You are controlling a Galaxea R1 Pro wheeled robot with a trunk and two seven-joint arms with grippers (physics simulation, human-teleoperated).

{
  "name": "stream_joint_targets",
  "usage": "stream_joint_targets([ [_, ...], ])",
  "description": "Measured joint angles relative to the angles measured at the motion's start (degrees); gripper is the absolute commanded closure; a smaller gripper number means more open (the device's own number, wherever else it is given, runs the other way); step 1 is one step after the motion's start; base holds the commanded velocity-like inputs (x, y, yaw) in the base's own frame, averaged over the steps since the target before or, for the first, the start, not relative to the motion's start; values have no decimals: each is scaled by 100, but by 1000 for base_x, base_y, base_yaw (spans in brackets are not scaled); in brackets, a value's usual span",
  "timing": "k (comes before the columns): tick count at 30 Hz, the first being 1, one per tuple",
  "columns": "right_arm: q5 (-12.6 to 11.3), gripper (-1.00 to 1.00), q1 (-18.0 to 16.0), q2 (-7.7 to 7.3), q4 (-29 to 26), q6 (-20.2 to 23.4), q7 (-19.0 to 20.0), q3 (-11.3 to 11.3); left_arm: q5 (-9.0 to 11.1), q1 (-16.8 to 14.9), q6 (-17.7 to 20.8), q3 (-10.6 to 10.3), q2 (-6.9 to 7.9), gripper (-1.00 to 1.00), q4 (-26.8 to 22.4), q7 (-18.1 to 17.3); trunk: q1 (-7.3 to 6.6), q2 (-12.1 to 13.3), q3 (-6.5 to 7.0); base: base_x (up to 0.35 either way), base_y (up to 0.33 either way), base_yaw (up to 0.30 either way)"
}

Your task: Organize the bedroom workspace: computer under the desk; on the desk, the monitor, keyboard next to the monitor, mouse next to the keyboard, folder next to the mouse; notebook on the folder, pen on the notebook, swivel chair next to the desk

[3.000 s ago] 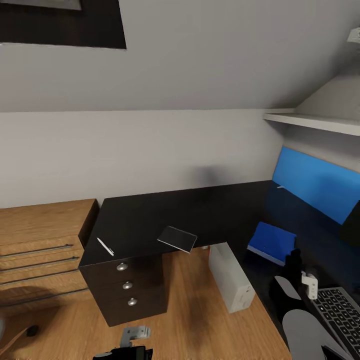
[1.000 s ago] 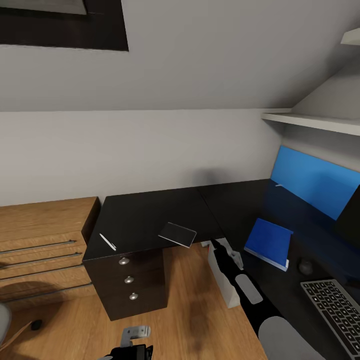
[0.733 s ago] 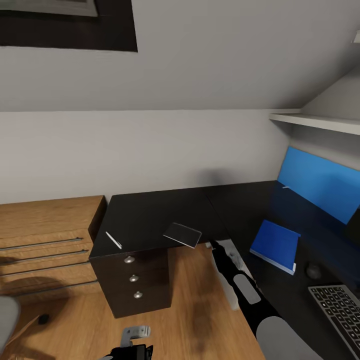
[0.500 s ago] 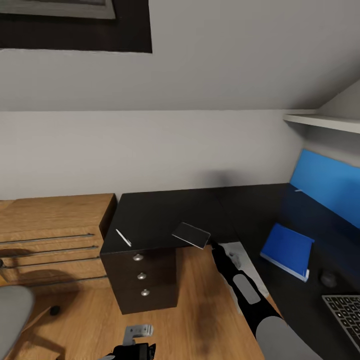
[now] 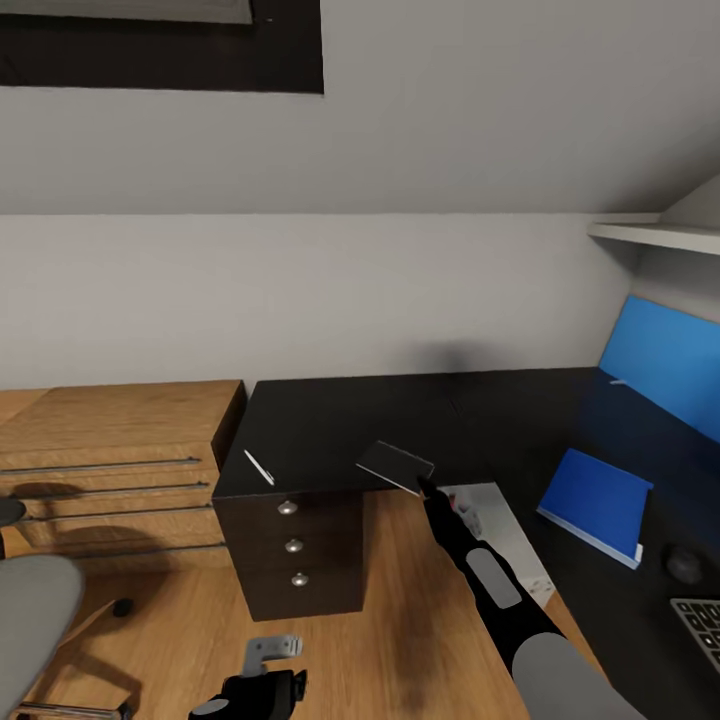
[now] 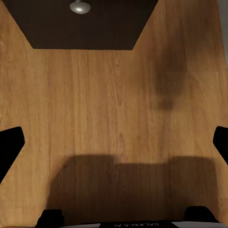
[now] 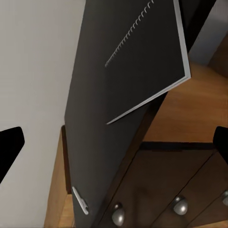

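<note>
A dark spiral notebook (image 5: 395, 465) (image 7: 142, 61) lies on the black desk (image 5: 330, 420), its corner overhanging the front edge. My right gripper (image 5: 424, 487) (image 7: 114, 142) is open just short of that corner, with nothing between its fingers. The white pen (image 5: 259, 467) (image 7: 80, 199) lies further left on the desk. To the right, the blue folder (image 5: 596, 503), mouse (image 5: 684, 563) and a keyboard corner (image 5: 705, 620) rest on the desk. The white computer (image 5: 505, 535) stands beneath it. My left gripper (image 5: 262, 682) hangs open over the wooden floor (image 6: 114, 104).
The swivel chair's grey seat (image 5: 30, 610) is at the lower left. A light-wood cabinet (image 5: 110, 450) adjoins the desk's dark drawers (image 5: 293, 545). A blue back panel (image 5: 665, 365) and a white shelf (image 5: 655, 233) are at the right.
The camera has swung left, bringing the chair seat into view. My right arm left the mouse and keyboard area and stretched out to the notebook's overhanging corner.
</note>
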Motion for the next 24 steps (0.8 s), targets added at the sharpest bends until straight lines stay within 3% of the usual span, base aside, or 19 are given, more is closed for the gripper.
stream_joint_targets([
  [1, 0, -100, 0, 0, 6, 0, 4, 0, 8, 0, 1, -4, -5, -100, 0, 175, 22, -40, -18, 0, 0, 0],
  [5, 5, -100, 0, -1, 14, 0, 8, -1, 14, 0, 1, -6, -7, -100, 0, 248, 110, -201, -90, 0, 0, 0],
  [24, 7, -100, 0, -4, 26, 8, 13, -1, 24, 0, 1, -8, -15, -100, 16, 272, 527, -963, -431, 0, 0, 0],
])
